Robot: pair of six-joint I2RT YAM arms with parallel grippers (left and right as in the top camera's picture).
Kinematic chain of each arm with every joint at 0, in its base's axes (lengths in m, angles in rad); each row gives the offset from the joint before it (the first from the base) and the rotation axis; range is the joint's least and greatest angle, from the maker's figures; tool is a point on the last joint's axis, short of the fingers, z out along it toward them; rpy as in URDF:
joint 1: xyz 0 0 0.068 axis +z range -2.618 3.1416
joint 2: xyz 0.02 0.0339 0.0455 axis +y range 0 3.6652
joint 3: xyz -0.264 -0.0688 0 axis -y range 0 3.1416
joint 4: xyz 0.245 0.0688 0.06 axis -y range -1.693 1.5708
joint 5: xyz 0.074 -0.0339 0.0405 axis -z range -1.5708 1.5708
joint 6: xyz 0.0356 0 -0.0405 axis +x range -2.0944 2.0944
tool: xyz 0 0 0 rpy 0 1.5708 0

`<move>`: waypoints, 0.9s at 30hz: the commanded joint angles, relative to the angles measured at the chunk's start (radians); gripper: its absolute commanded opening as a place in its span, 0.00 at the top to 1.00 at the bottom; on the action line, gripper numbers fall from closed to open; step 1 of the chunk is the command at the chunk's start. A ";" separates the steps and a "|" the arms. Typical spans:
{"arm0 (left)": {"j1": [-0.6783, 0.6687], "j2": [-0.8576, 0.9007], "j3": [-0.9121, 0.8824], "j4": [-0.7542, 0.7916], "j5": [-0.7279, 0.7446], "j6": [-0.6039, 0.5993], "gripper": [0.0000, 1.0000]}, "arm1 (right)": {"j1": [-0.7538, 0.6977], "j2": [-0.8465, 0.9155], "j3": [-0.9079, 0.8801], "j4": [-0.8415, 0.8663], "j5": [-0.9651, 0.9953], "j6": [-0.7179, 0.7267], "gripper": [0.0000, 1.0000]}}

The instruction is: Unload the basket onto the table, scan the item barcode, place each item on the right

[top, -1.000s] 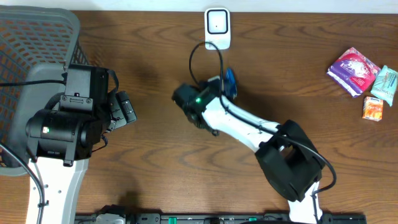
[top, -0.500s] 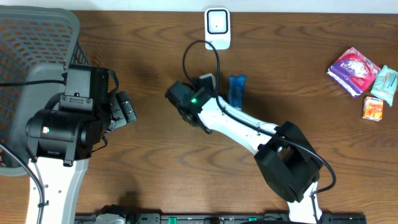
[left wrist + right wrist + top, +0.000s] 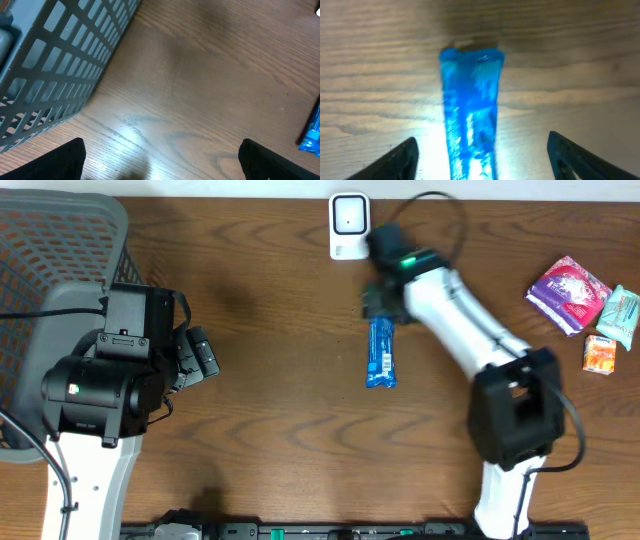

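Note:
The item is a long blue packet (image 3: 381, 353) lying flat on the wooden table, lengthwise toward the front edge. My right gripper (image 3: 380, 308) hovers over its far end. In the right wrist view the blue packet (image 3: 470, 110) lies between the open fingers (image 3: 400, 160), which stand well apart from it on both sides. A white scanner (image 3: 349, 225) stands at the table's back edge, just behind and to the left of that gripper. At the left, my left gripper (image 3: 205, 358) is open over bare wood, with nothing between its fingers (image 3: 60, 160). The blue packet (image 3: 312, 132) shows at the right edge of the left wrist view.
A grey mesh basket (image 3: 50, 270) fills the back left corner, its wall (image 3: 60, 75) close to my left gripper. At the far right lie a purple packet (image 3: 568, 293), a teal packet (image 3: 620, 315) and a small orange pack (image 3: 599, 353).
My right gripper opened and let go of the blue packet, which now lies flat nearer the front. The right arm swung from left of the scanner to its right. The left arm stayed still.

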 commanded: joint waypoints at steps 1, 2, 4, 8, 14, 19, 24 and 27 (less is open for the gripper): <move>0.005 0.001 0.009 -0.004 -0.011 0.006 0.02 | -0.103 -0.003 -0.005 0.014 -0.412 -0.178 0.33; 0.005 0.001 0.009 -0.004 -0.011 0.006 0.02 | -0.108 -0.003 -0.005 0.014 -0.425 -0.194 0.34; 0.005 0.001 0.009 -0.004 -0.011 0.006 0.02 | -0.105 -0.003 -0.005 0.014 -0.410 -0.197 0.33; 0.005 0.001 0.009 -0.004 -0.011 0.006 0.02 | -0.057 -0.003 -0.005 0.023 -0.282 -0.196 0.34; 0.005 0.001 0.009 -0.004 -0.011 0.006 0.02 | 0.083 0.009 -0.012 0.014 0.137 -0.026 0.40; 0.005 0.001 0.009 -0.004 -0.011 0.006 0.02 | 0.178 0.048 -0.028 0.021 0.330 0.056 0.40; 0.005 0.001 0.009 -0.004 -0.011 0.006 0.02 | 0.228 0.130 -0.029 0.030 0.437 0.077 0.41; 0.005 0.001 0.009 -0.004 -0.011 0.006 0.02 | 0.234 0.177 -0.029 0.030 0.466 0.078 0.41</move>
